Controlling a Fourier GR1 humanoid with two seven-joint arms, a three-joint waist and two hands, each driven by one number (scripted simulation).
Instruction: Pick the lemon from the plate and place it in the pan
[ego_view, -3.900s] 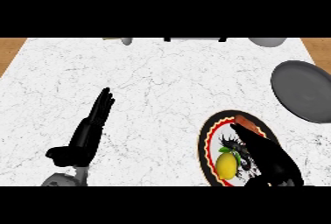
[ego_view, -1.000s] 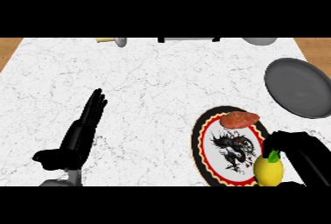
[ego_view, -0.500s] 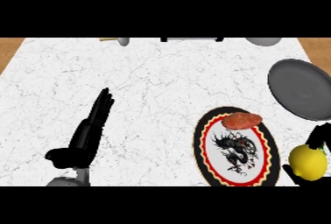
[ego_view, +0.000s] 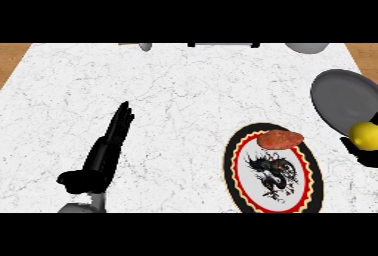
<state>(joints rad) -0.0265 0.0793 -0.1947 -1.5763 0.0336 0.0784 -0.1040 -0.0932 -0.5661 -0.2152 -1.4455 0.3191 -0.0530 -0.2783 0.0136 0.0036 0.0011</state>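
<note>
Your right hand (ego_view: 363, 152) shows only as a sliver of black at the view's right edge, and it carries the lemon (ego_view: 365, 136): black parts sit under and beside the fruit, so the hand is wrapped around it from below, though most of the hold is cut off by the edge. The lemon is off the plate (ego_view: 238, 185) and sits at the near rim of the grey pan (ego_view: 341, 97), overlapping that rim in the view; whether it hangs above the pan or just short of it, you cannot tell from this angle.

Expect the lemon to handle as a light, stiff fruit with a smooth, waxy rind: it will not crush, but it is rounded and will likely roll or slip if held only by its ends. Hold it across its middle, where it is widest.

Only a rounded yellow part is visible, so its long axis and which way its tips point cannot be read here.

A reddish-brown food item (ego_view: 280, 139) lies on the far part of the plate, well apart from the lemon. Your left hand (ego_view: 103, 152) rests on the tabletop (ego_view: 184, 85) at the view's left, fingers straight and pointing away from you.
</note>
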